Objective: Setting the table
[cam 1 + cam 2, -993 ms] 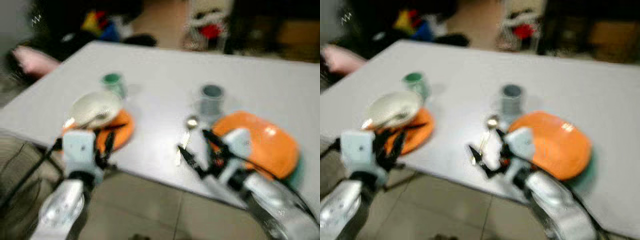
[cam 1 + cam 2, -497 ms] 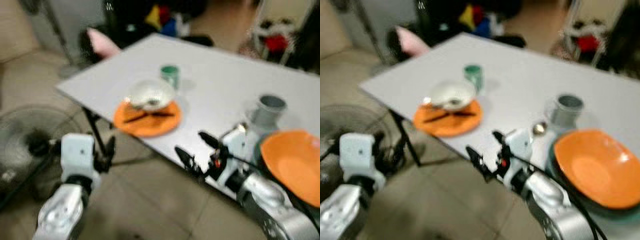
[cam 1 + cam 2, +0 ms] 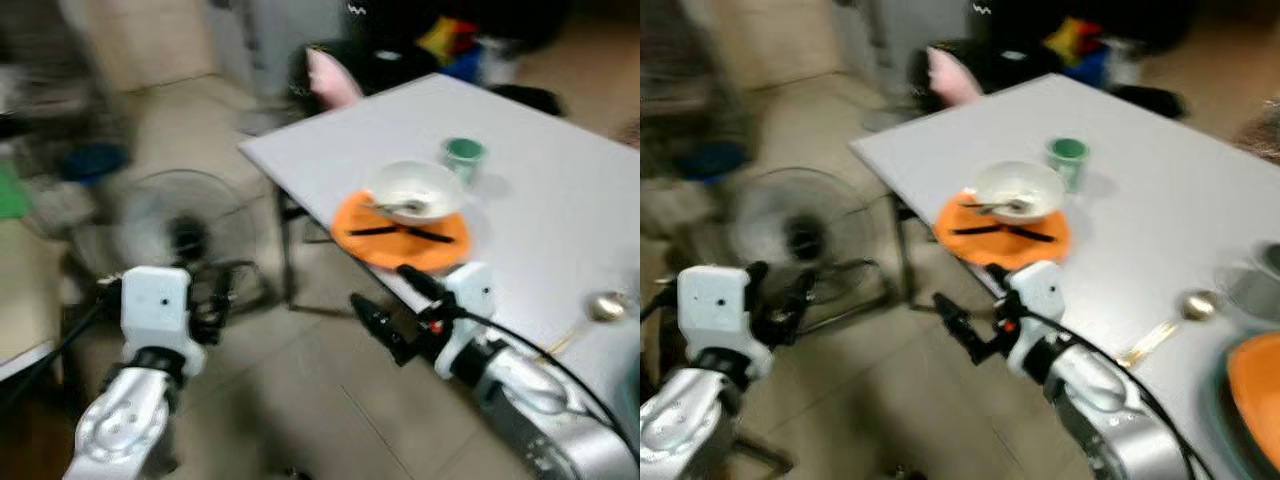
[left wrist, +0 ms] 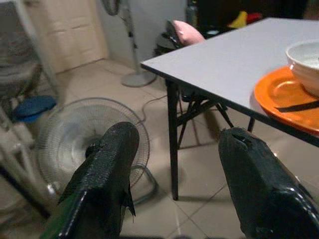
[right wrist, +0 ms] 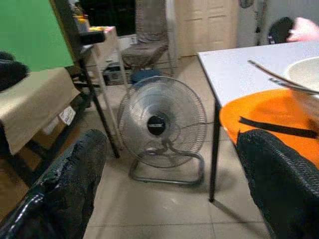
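A: Quickly, head views first. What sits on the table (image 3: 540, 140)?

B: Blurred, but readable. Orange plate (image 3: 400, 232) lies at the table's near edge, close to the near-left corner. White bowl (image 3: 414, 190) sits on it with a spoon (image 3: 392, 207) inside; black chopsticks (image 3: 402, 232) lie across the plate's front. Green cup (image 3: 463, 157) stands just behind the bowl, further in from the edge.

A: Anything else along that edge?

B: Gold spoon (image 3: 1165, 325) lies flat near the near edge, well to the right of the plate. An orange bowl (image 3: 1255, 398) shows at the frame's right, and a grey cup (image 3: 1258, 280) behind it, cut off.

A: Grippers?

B: Left gripper (image 3: 215, 305) hangs over the floor, off the table, near a floor fan (image 3: 175, 232). Right gripper (image 3: 392, 310) is above table height by the near edge in front of the orange plate, fingers spread, holding nothing.

A: Left wrist view?

B: Both black fingers (image 4: 107, 174) apart, nothing between them. Past them: the fan on the tiles, the table's corner and leg, the plate and bowl at the edge, a pink cushion (image 4: 187, 32) behind.

A: Right wrist view?

B: Fingers (image 5: 75, 179) wide apart, empty. Fan straight ahead on the floor; the plate with a chopstick hangs at the table edge by one finger. A chair (image 5: 147, 42) stands further back, a green panel (image 5: 30, 30) nearer at the left.
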You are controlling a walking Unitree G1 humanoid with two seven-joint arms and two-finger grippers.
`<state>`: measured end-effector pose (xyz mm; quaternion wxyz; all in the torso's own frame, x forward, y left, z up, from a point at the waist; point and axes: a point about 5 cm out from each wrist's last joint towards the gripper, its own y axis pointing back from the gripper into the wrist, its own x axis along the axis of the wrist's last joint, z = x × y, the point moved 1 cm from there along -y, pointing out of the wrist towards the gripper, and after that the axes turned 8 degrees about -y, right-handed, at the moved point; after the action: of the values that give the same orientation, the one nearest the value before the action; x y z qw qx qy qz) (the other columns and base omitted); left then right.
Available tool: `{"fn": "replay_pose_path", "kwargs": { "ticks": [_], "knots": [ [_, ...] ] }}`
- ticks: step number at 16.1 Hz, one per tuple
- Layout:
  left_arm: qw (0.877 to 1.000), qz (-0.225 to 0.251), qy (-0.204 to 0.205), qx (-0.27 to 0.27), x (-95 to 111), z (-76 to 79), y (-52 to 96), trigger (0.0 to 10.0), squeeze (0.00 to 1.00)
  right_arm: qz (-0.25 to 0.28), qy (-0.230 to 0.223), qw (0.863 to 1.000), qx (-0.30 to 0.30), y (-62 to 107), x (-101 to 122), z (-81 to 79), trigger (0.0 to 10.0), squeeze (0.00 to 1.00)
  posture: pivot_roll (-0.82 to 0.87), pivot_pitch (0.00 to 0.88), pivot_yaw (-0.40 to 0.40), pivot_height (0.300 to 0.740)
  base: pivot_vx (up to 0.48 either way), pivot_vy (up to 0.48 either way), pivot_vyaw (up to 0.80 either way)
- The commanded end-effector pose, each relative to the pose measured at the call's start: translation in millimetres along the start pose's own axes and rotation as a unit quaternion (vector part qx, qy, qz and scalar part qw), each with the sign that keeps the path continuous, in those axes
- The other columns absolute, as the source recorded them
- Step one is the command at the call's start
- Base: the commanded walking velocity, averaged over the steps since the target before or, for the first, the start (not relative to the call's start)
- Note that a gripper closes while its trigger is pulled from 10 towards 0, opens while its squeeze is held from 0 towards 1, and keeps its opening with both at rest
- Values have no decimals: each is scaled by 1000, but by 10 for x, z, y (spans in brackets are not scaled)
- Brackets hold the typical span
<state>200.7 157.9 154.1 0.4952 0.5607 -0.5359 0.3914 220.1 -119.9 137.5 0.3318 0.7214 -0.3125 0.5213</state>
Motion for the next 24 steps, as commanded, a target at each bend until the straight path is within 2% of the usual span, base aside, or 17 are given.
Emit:
{"fn": "replay_pose_path", "kwargs": {
  "ticks": [1, 11, 20, 24],
  "knots": [
    [1000, 3, -11, 10, 31, -46, 5, 10000, 0, 7, -14, 1000, -9, -4, 6, 9, 10000, 1000, -40, 19, 65, 740, 0, 292, 0],
    [999, 1, -26, 20, 62, -154, 15, 10000, 0, 1, -31, 999, -15, -53, -2, -2, 10000, 1000, -31, 18, 60, 740, 0, 307, 0],
    [999, -1, -33, 40, 82, -294, 33, 10000, 0, -2, -35, 999, -9, -88, 20, -2, 10000, 1000, -18, 16, 46, 740, 0, 305, -753],
    [999, -4, -30, 40, 78, -272, 69, 10000, 0, -3, -35, 999, -5, -100, 24, -5, 10000, 1000, -14, 18, 39, 740, 0, 306, -677]
  ]
}}
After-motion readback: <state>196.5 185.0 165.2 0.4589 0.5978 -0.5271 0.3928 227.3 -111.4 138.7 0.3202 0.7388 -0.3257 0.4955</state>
